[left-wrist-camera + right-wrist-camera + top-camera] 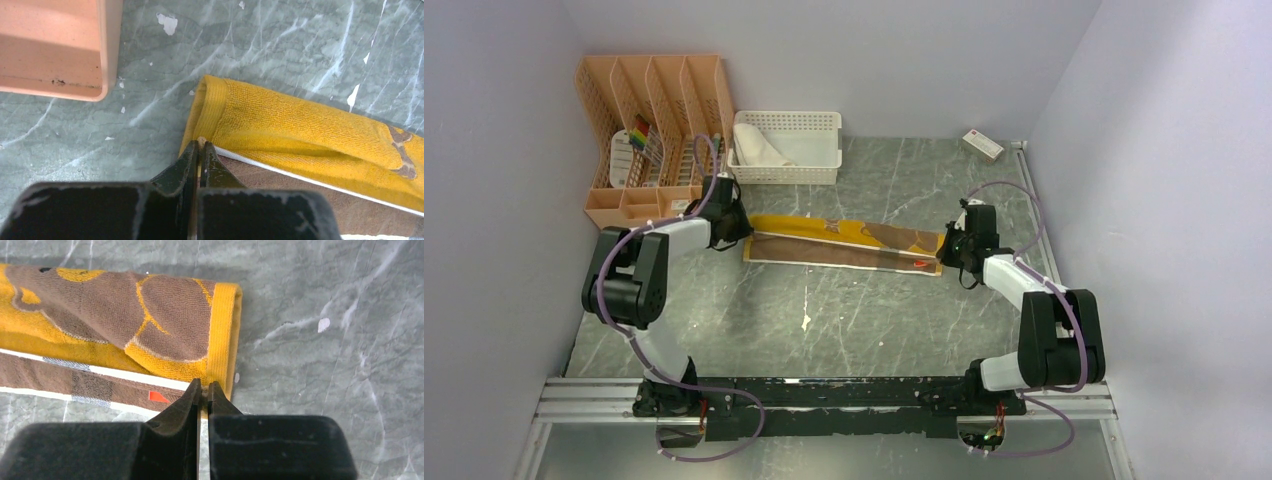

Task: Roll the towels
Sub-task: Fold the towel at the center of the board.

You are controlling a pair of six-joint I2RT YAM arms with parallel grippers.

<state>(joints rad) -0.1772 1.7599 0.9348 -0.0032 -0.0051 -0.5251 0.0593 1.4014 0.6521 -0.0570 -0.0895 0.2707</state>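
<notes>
1. Lying flat across the middle of the grey marbled table, the mustard-yellow towel forms a long, narrow strip that runs left to right. It is folded lengthwise and not yet rolled.
2. The left gripper sits at the strip's left end. In the left wrist view its two fingers are pressed almost together, and a sliver of the yellow hem is pinched between their tips.
3. The right gripper sits at the strip's right end. In the right wrist view its fingers are clamped on the yellow hem at the near corner, with only a thin slit between them.
4. The towel's top layer is yellow with brown patches. Along its near edge lies a brown band edged with white lines, with a small red tag close to the right end.
5. The white towel lies crumpled in the left part of the white lattice basket. This stands at the back of the table, behind the yellow strip's left half and apart from it.
6. An orange slotted organizer fills the far left corner, just beside the basket. Its corner is near the towel's left end without touching it.
7. A small box rests at the far right, by the wall.
</notes>
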